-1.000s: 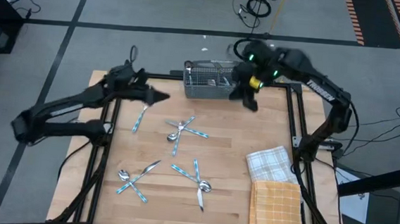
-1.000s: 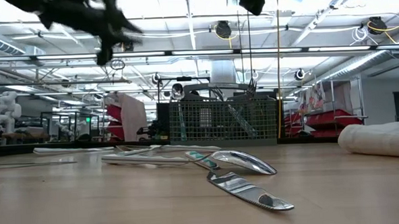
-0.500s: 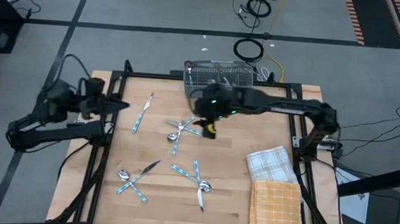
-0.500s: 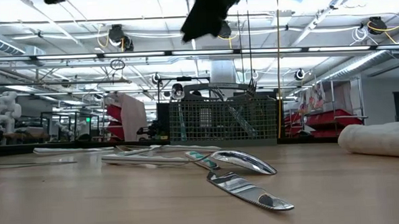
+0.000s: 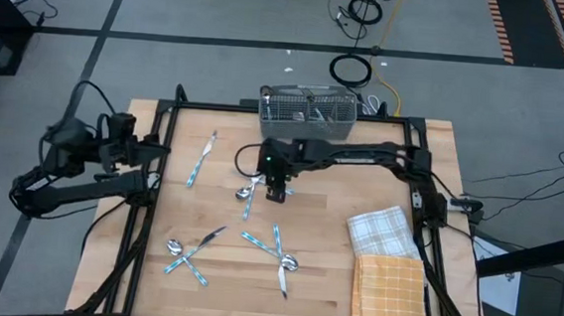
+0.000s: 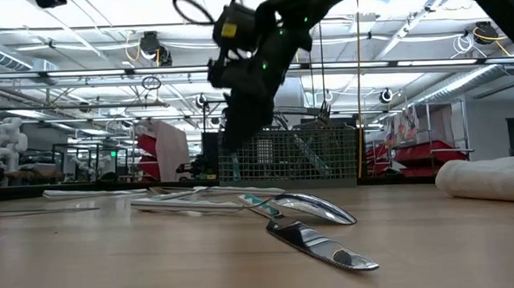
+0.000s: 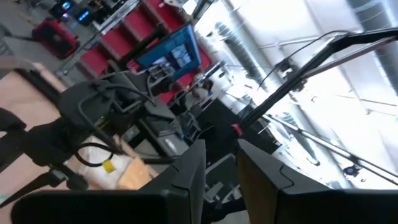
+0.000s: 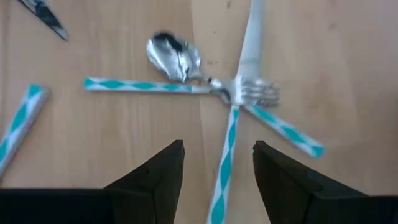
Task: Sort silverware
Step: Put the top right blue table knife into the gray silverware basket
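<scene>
Right tool (image 5: 276,189) hangs low over the crossed pile (image 5: 257,183) mid-desk, fingers (image 8: 158,171) part open with nothing between them; the wrist view shows them straddling a blue-handled knife (image 8: 233,118) that lies crossed with a spoon (image 8: 163,62) and fork (image 8: 273,118). The open stance with the handle lined up in the gap suggests a pick is being set up, and the knife is the likely first take, though the fork's head lies over it. Caddy (image 5: 308,111) sits at the far edge of the desk (image 5: 398,211), a few pieces already standing in it, so it is probably the drop spot. More silverware is spread out: one piece (image 5: 200,159) alone to the left, a crossed pair (image 5: 188,254) near front left, a cluster (image 5: 277,252) near front centre. Towels (image 5: 386,260) on the right, apart from everything. Left tool (image 7: 217,171) parked off the desk's left edge, fingers narrowly parted, empty, pointing out at the room, clear of the right arm's reach
</scene>
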`<action>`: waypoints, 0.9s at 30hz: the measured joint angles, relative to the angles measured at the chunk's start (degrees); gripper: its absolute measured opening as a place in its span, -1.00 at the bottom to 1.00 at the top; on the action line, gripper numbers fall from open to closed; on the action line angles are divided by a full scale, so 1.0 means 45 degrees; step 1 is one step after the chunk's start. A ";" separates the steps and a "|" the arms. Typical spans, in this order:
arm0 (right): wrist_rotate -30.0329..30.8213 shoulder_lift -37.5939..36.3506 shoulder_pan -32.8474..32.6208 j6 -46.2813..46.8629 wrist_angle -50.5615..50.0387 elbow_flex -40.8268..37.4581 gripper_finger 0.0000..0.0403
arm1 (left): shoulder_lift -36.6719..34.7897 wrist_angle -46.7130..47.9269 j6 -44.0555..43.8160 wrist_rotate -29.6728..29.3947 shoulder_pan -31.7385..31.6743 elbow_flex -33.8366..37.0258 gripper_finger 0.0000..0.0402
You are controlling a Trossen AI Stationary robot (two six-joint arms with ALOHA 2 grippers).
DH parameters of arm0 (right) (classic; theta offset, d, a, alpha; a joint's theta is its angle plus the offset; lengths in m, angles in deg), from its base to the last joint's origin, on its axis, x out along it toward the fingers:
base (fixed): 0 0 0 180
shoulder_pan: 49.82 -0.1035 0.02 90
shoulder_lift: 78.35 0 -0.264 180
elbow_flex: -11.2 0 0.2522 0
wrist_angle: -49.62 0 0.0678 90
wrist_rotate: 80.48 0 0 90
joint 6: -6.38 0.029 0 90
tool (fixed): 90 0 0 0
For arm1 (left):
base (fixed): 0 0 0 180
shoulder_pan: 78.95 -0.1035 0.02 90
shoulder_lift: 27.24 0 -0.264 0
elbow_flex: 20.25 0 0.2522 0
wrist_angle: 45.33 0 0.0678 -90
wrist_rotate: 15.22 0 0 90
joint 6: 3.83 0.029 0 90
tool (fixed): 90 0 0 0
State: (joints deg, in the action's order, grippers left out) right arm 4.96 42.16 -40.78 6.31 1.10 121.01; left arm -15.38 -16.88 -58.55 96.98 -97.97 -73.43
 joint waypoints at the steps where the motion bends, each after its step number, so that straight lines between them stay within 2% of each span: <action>1: -0.0031 0.0179 -0.0005 0.0077 -0.0011 0.0000 -0.10 | 0.0000 0.0210 0.0005 0.0004 0.0000 0.0000 -0.53; 8: -0.0083 0.1000 -0.0005 0.0324 0.0323 0.0000 -0.10 | 0.0000 0.1004 0.0459 0.0013 0.0000 0.0000 -0.53; 21: 0.0030 0.2322 0.0223 0.1623 0.1773 0.0027 -0.11 | 0.0000 0.1236 0.0690 0.0018 0.0000 0.0000 -0.53; 24: 0.0294 0.2453 0.0303 0.1785 0.1672 0.0049 -0.18 | 0.0000 0.1236 0.0694 0.0020 0.0000 0.0000 -0.53; 27: 0.0443 0.2673 0.0371 0.2417 0.1391 0.0066 -0.36 | 0.0000 0.1236 0.0972 0.0028 0.0000 0.0000 -0.53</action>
State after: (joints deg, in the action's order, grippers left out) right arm 6.96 54.19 -39.11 17.18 7.36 121.31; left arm -15.38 -11.32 -54.17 97.11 -97.97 -73.43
